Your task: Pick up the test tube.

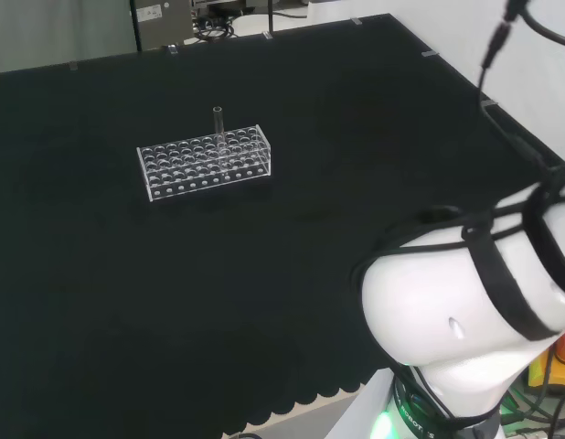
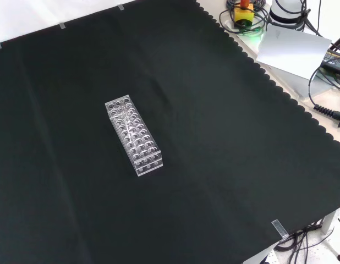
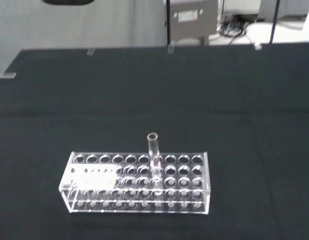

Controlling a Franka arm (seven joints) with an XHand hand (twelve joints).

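Observation:
A clear test tube point(image 1: 218, 123) stands upright in a clear plastic rack point(image 1: 205, 163) with several rows of holes, left of middle on the black cloth in the head view. The tube sits toward the rack's right end and far side there. In the wrist view the tube point(image 3: 153, 147) rises from the rack point(image 3: 137, 182) with its open mouth up, some way off from the camera. The front view shows the rack point(image 2: 133, 135) lying lengthwise near the middle of the cloth. Nothing touches the tube or the rack.
The arm's white links point(image 1: 465, 311) take up the lower right of the head view. In the front view, cables, a yellow and red device point(image 2: 244, 12) and a grey sheet point(image 2: 294, 49) lie beyond the cloth's scalloped edge at the top right.

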